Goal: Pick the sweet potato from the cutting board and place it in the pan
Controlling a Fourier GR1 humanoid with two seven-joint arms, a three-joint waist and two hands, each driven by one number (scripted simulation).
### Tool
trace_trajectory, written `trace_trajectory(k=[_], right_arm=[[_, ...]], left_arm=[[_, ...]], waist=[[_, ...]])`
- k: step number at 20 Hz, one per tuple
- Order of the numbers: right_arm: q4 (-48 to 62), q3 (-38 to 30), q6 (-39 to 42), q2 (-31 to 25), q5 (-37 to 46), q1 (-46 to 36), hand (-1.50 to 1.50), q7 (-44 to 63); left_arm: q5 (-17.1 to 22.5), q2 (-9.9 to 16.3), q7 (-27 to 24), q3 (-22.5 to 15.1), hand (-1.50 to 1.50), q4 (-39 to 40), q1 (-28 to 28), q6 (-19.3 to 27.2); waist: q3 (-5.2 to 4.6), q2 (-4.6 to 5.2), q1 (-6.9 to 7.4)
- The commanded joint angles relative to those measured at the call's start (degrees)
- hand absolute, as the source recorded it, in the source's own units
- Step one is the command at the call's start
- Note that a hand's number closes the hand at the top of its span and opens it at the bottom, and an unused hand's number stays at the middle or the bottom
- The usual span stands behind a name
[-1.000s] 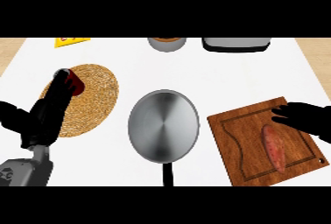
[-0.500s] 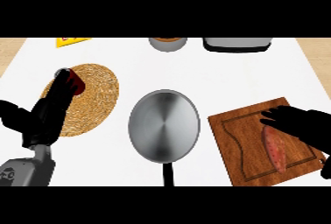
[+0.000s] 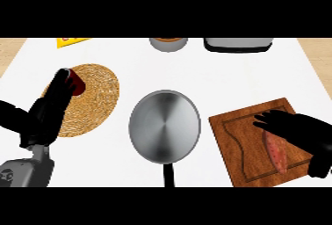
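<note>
Our right hand (image 3: 299, 132) has slid down over the cutting board (image 3: 241, 145) since a moment ago and is now covering the upper end of the sweet potato (image 3: 277, 152), fingers spread and not yet grasping it. The pan (image 3: 164, 127) is sitting well to this hand's left. Our left hand (image 3: 44, 112) is resting released, fingers straight, over the woven mat (image 3: 94, 99).

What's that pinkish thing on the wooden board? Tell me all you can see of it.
It is the sweet potato: long, slim, reddish-pink with a paler streak, tapering to a point at its near end. It lies flat, lengthwise, on the right part of the brown cutting board. The black right hand is over its far end, hiding it; contact cannot be told.
</note>
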Motion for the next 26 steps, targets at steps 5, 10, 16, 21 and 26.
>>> trace_trajectory(k=[5, 10, 16, 21, 26], right_arm=[[5.5, 0.4, -3.2, 7.0, 6.7, -1.5, -1.5, -1.2], [8.4, -2.7, 0.6, 9.1, 6.5, -4.5, -1.5, -3.9], [15.0, -1.7, -2.3, 9.1, 10.5, -4.3, -1.5, -7.9], [12.8, 0.2, -6.6, 13.4, 11.8, -2.8, 1.5, -9.3], [23.8, -2.5, -11.7, 15.1, 11.3, -7.0, 1.5, -13.6]], left_arm=[[-2.5, -2.9, -3.6, 1.0, 0.0, 2.0, 1.0, -1.3], [-2.5, -2.8, -0.9, 2.4, 0.0, 1.7, -0.2, -2.9], [-3.1, -3.2, 2.3, 3.3, 0.0, 1.3, -3.7, -2.2], [-2.8, -3.4, 0.2, 4.2, 0.0, 1.0, 0.0, -4.2], [-4.5, -4.2, 1.3, 3.0, 0.0, -2.9, 2.3, -3.0]], waist=[[0.0, -0.01, 0.01], [0.0, -0.02, -0.01], [0.0, 0.0, -0.05], [-0.01, -0.03, -0.08], [0.02, 0.08, 0.45]])
